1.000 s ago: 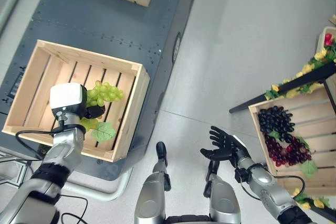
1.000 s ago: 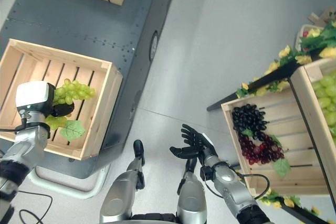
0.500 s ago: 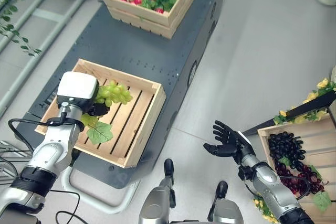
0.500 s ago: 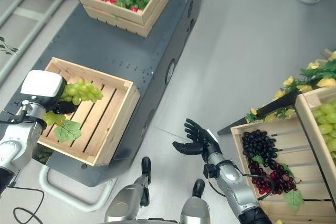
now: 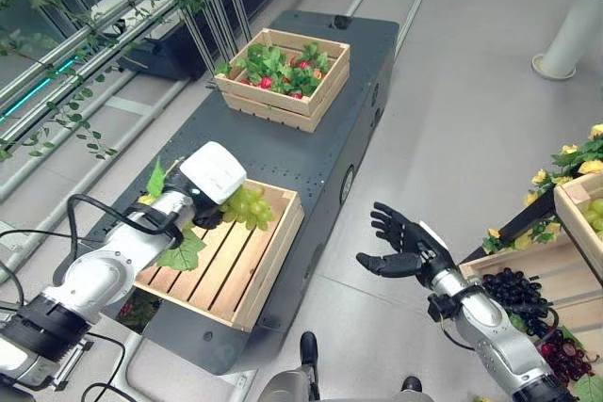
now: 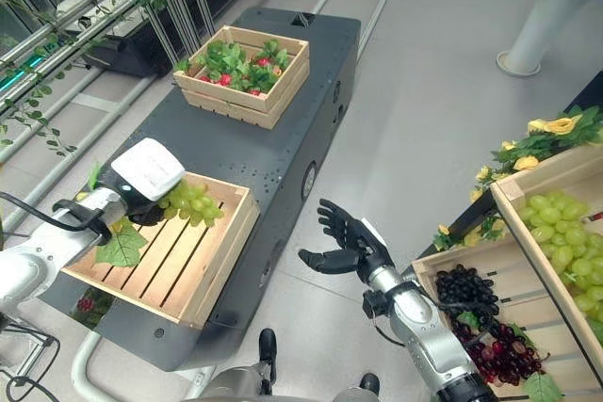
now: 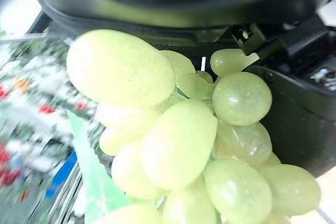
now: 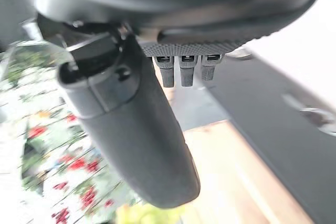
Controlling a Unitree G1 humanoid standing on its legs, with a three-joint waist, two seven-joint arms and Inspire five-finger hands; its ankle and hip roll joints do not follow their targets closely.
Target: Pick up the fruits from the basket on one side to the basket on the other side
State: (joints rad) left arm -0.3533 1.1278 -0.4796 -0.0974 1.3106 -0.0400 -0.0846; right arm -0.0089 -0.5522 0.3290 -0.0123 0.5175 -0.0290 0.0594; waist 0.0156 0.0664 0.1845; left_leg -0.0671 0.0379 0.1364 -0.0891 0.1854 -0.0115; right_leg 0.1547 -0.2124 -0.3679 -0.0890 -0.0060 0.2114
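Delivery step: left hand, centre-left of frame, is curled round the green grape bunch above the slatted crate; right hand, lower right, is spread and holds nothing; next move calls for passing the bunch to the right hand.

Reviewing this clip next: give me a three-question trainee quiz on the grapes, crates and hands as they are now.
1. True or false: the left hand is shut on the green grape bunch.
2. The bunch hangs over: A) the slatted wooden crate B) the leafy crate C) the floor.
3. Fill in: the right hand is ____, palm sideways, holding nothing.

Key: 1 true; 2 A; 3 open.
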